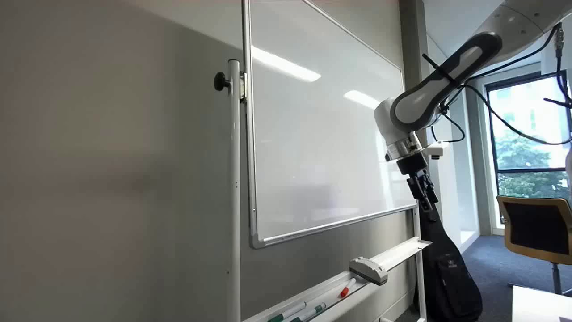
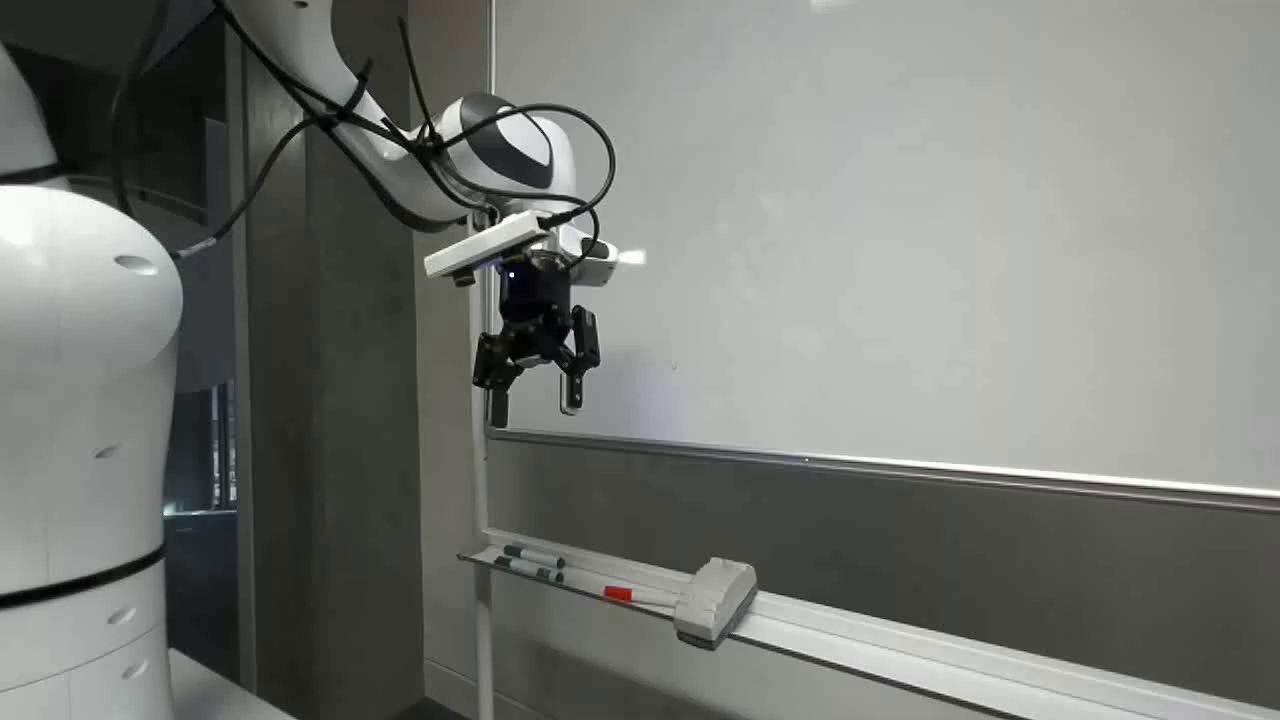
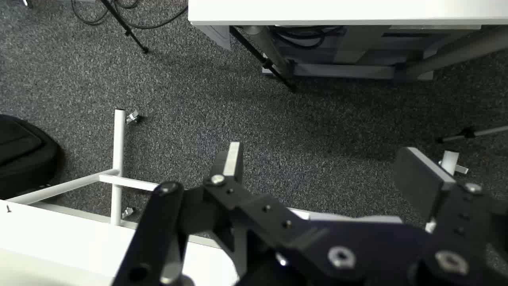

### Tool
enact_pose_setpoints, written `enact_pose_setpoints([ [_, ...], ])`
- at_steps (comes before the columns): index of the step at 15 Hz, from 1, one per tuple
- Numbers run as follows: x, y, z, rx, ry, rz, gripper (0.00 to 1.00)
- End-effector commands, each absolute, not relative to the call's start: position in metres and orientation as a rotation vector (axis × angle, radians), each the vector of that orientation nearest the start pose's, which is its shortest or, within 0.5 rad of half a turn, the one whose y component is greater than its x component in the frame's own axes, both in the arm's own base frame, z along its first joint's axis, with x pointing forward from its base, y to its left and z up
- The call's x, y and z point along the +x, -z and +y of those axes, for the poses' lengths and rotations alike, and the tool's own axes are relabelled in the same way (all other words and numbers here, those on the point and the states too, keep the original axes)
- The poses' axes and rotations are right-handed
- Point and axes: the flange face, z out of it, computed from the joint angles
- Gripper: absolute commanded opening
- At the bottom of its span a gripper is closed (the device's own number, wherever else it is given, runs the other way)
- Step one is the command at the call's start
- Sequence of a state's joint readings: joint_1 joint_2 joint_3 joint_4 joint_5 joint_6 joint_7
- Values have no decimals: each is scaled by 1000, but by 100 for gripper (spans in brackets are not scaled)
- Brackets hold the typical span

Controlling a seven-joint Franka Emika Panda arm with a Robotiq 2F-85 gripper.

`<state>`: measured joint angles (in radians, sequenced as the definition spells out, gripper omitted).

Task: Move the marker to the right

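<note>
A white marker with a red cap [image 1: 344, 292] lies on the whiteboard's narrow tray [image 1: 400, 253] in both exterior views [image 2: 620, 594]. Its white end is close to a grey eraser [image 1: 367, 269], also seen in an exterior view [image 2: 718, 598]. Two white markers with dark green caps, one [image 2: 535, 556] behind the other [image 2: 528, 569], lie near the tray's end. My gripper [image 2: 535, 408] is open and empty, pointing down, well above the tray and in front of the board's lower part. In the wrist view my gripper [image 3: 325, 163] has its fingers wide apart; no marker shows there.
The whiteboard [image 2: 900, 240] stands upright behind the gripper on a white frame with posts [image 1: 234, 188]. A white table [image 3: 345, 10] lies across from the board. A black case [image 1: 451, 277] leans by the far post, and a chair [image 1: 536, 228] stands near the window.
</note>
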<state>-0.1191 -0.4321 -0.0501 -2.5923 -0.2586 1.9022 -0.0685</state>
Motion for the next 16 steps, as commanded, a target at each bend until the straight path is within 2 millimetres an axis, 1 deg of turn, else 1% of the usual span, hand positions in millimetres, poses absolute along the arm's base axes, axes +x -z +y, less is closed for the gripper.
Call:
enact_pose_setpoints([
  [1,359,-386,-79,-3288,-464,-37,100],
  [3,359,-386,-79,-3288,-464,-37,100],
  [4,361,-380,-79,-3299,-445,-53,100],
  [5,366,-372,-78,-3280,-460,-82,100],
  [6,369,-366,-76,-3262,-432,-92,100],
  [8,385,-347,-65,-3254,-400,-176,100],
  [9,394,-339,-58,-3250,-361,-243,100],
  [13,425,-302,-26,-3196,-188,-627,100],
  [16,436,-277,-5,-3119,-120,-892,100],
])
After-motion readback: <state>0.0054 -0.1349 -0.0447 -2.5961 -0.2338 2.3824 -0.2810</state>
